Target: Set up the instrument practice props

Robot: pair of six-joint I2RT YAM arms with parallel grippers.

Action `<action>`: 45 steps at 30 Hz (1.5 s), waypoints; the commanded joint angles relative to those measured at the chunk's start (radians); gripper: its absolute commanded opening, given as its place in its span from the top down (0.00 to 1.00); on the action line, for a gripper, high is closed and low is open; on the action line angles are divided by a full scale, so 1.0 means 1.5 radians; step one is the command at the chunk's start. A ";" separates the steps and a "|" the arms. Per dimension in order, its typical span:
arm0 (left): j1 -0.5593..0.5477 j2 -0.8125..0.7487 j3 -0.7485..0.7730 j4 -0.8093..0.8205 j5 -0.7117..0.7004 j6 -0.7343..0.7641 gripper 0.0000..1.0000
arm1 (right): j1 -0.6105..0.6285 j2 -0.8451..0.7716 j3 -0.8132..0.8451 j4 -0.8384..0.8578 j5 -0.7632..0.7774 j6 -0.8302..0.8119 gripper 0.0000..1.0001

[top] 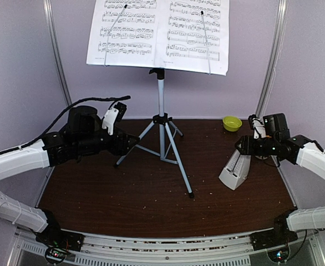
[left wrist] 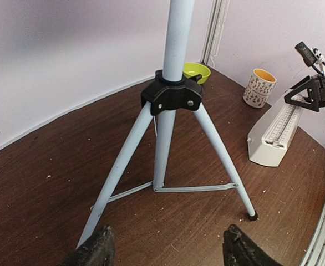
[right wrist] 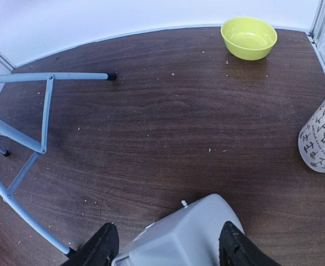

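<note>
From above, the music stand stood on its three legs at the middle of the desk, toward the far edge. Two sheet-music pages lay side by side on its top. The metronome sat near the right edge, and a yellow-green bowl sat in the far right corner. The left gripper pointed at the stand's legs from the left. The right gripper was at the metronome's top.

From the left wrist, we saw the left gripper released, with its fingers wide apart and nothing between them. The stand rose just ahead, and one leg ran down beside the left-hand finger. Beyond it were the bowl, a white mug, the metronome and the right gripper.

From the right wrist, the metronome filled the gap between the right gripper's fingers. We could not tell whether they pressed on it. The bowl and mug stood toward the far right corner, and the stand's legs were to the left.
</note>
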 commanded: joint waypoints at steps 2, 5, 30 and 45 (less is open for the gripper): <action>-0.002 0.004 0.024 0.018 0.009 0.010 0.32 | 0.005 0.032 0.030 0.030 -0.038 -0.044 0.37; -0.002 0.001 0.022 0.017 0.011 0.010 0.32 | 0.019 0.044 0.044 0.023 -0.045 -0.048 0.25; -0.002 -0.008 0.004 0.036 0.008 0.003 0.32 | 0.166 0.053 0.069 -0.152 0.460 0.512 0.00; -0.002 -0.039 -0.013 0.024 -0.017 0.006 0.32 | 0.256 0.245 0.204 -0.349 0.572 0.699 0.07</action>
